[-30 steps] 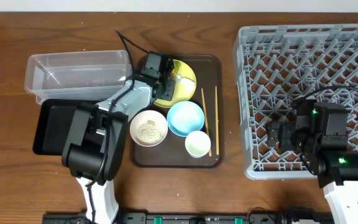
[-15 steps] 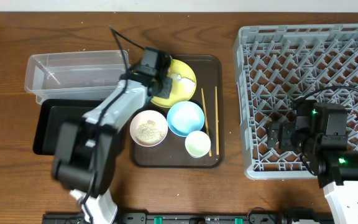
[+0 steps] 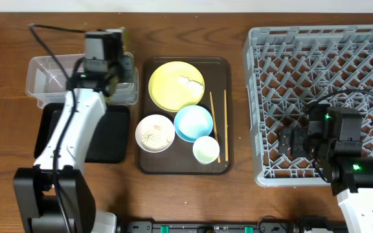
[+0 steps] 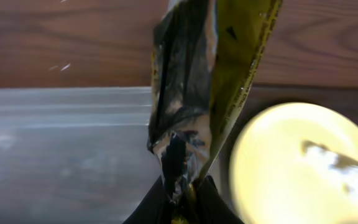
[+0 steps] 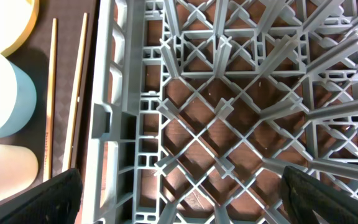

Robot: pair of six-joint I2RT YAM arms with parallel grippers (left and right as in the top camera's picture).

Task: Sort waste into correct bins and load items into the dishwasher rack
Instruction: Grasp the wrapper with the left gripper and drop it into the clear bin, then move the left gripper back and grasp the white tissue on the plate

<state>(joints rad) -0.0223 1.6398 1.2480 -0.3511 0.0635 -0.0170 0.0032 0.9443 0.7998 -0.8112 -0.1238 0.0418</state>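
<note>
At the upper left of the overhead view, the left fingers [image 3: 116, 40] hang over the right end of the clear tub [image 3: 50, 81], with the black tray [image 3: 44, 133] below it on the desk [image 3: 5, 194]. The brown serving tray [image 3: 149, 165] carries the yellow plate [image 3: 170, 87], a white bowl [image 3: 154, 133] of crumbs, a blue bowl [image 3: 193, 123], a cup [image 3: 206, 150] and chopsticks [image 3: 217, 126]. In the left wrist view, those fingers pinch the crinkled, shiny wrapper [image 4: 197, 93] by its lower end. In the right wrist view, the right fingers [image 5: 48, 196] stand wide apart and empty above the grey lattice rack [image 5: 229, 112].
</note>
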